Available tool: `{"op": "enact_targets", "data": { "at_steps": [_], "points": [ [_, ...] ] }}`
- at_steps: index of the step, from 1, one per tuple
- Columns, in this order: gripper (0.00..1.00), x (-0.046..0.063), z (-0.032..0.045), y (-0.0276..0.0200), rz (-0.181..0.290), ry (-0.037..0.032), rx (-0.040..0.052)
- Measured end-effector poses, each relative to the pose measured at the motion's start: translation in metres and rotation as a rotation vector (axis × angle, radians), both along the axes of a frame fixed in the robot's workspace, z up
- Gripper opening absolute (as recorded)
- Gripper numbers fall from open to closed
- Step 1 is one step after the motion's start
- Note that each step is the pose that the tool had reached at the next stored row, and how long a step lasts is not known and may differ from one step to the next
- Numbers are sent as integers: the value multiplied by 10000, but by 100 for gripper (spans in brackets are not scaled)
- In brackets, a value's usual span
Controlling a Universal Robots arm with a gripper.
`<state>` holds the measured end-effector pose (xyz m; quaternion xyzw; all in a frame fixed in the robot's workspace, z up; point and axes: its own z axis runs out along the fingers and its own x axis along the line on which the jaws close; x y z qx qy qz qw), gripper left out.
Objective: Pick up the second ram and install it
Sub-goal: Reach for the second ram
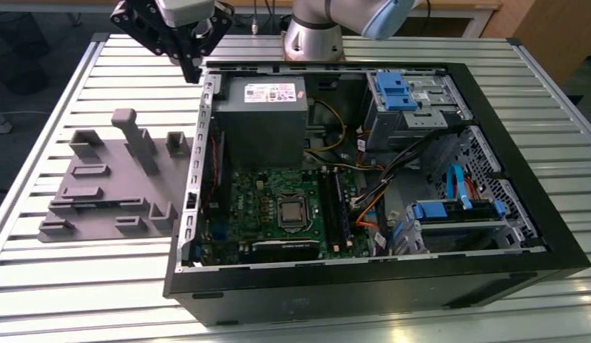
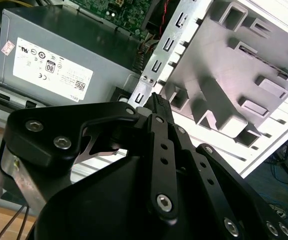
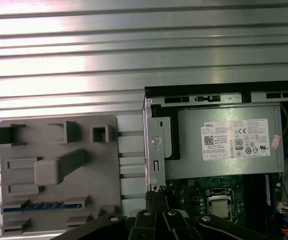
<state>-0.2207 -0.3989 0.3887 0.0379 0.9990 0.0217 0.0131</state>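
Above the case edge (image 1: 206, 121), fingers (image 2: 159, 102) pressed together, second ram (image 3: 46, 205) half-hidden in grey fixture (image 3: 106, 165)

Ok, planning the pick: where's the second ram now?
In the first wrist view the second ram sits in a slot of the grey fixture, which lies at the exterior view's left of the computer case.

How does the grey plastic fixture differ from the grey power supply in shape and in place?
The fixture lies on the slatted table, outside the computer case; the power supply sits inside it. The fixture is a flat plate with upright blocks and slots; the power supply is a plain box with a white label. Both are grey.
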Motion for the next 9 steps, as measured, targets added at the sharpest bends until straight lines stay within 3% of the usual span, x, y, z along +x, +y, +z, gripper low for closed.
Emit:
{"op": "enact_targets", "data": {
  "at_steps": [9],
  "points": [
    [11, -68, -4, 0, -1, 0, 0]
  ]
}}
